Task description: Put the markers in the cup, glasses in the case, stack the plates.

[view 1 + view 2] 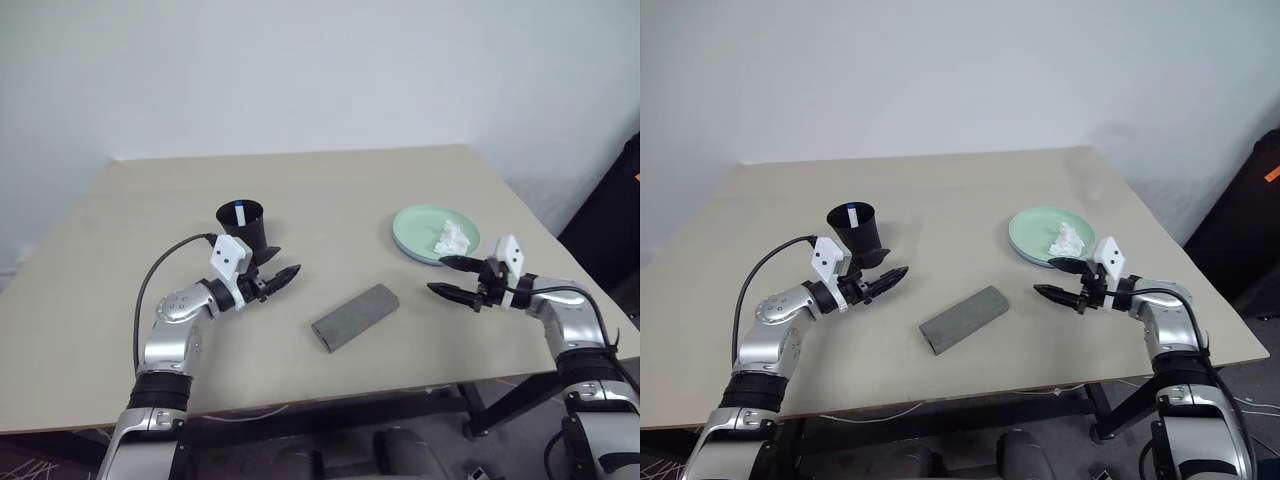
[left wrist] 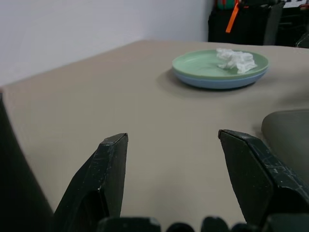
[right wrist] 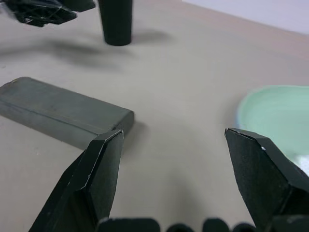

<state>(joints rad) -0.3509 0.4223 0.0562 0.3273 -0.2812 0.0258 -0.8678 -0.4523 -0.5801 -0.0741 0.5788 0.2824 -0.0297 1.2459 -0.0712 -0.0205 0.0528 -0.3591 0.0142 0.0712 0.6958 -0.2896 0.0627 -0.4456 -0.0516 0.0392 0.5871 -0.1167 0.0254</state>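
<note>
The black cup (image 1: 242, 225) stands left of centre with a white and blue marker (image 1: 241, 213) showing at its rim. My left gripper (image 1: 285, 264) hovers open and empty just in front and to the right of the cup. The grey case (image 1: 355, 316) lies shut and slanted at mid-table. To the right, the mint green plate (image 2: 203, 63) rests on the light blue plate (image 2: 217, 82). My right gripper (image 1: 436, 274) is open and empty in front of the plates, pointing at the case (image 3: 63, 116). The glasses are out of view.
A crumpled white tissue (image 1: 452, 237) lies on the green plate. The beige table (image 1: 330, 190) ends close behind the right arm at its right edge. A dark object (image 1: 625, 210) stands beyond that edge, and a white wall is behind the table.
</note>
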